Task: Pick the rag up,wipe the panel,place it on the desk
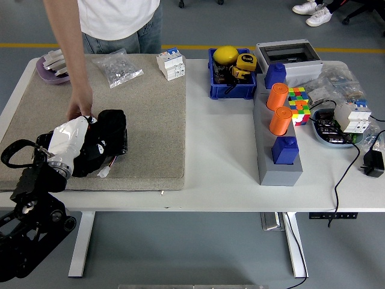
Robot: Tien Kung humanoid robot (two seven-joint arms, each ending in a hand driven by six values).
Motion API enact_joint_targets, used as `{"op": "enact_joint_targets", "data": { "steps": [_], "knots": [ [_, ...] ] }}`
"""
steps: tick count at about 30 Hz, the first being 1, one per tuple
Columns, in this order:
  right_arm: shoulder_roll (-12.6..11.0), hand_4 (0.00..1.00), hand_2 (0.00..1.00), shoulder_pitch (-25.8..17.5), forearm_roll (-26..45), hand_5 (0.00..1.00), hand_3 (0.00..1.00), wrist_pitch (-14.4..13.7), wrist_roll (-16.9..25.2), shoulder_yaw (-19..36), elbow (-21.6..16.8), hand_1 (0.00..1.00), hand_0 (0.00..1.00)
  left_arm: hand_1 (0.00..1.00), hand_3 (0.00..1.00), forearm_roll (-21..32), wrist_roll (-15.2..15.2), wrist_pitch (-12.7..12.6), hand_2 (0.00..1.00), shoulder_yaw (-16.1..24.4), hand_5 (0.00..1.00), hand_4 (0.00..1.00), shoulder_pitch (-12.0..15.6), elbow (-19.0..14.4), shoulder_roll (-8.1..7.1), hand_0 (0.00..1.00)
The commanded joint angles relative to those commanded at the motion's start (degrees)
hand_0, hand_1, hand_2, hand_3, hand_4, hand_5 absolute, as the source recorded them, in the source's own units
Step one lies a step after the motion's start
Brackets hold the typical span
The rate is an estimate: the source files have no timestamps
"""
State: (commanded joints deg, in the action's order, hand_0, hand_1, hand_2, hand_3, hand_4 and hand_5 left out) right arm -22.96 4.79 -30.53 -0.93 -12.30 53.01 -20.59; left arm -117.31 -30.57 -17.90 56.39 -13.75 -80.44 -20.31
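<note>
A beige felt mat (153, 114) covers the left half of the white table. My left hand (103, 137), black with a white forearm shell, is over a black panel on the mat's near left part, its fingers curled over a dark rag (115, 122). Black rag and black fingers are hard to tell apart. A small white plug on thin wires sticks out below the hand. A person stands at the far side, with one hand (81, 110) holding the black panel beside my hand. The right arm does not show.
At the mat's far edge lie a purple dish of metal parts (53, 65), a plastic bag of screws (119, 67) and a white circuit breaker (171, 64). To the right are a blue bin (231, 75), a grey block with orange cylinders (278, 150), a colour cube (299, 103) and cables.
</note>
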Motion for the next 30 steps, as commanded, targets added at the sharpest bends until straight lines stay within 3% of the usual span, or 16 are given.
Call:
{"op": "enact_joint_targets", "data": {
  "steps": [13, 30],
  "knots": [
    [0.0, 0.998, 0.708, -0.2, -0.6, 0.737, 0.689, -0.1, -0.1, 1.0, 0.0, 0.701, 0.797, 0.111, 0.488, -1.5, -0.5, 0.0, 0.532, 7.7, 0.002, 0.234, 2.5, 2.9, -1.61, 0.221],
    [0.0, 0.998, 0.708, -0.4, -1.5, 0.735, 0.688, -0.2, -0.1, 2.3, -0.1, 0.702, 0.797, 0.116, 0.487, -1.4, -0.8, -0.4, 0.529, 13.6, 0.002, 0.239, 3.9, 6.0, -3.6, 0.22]
  ]
}}
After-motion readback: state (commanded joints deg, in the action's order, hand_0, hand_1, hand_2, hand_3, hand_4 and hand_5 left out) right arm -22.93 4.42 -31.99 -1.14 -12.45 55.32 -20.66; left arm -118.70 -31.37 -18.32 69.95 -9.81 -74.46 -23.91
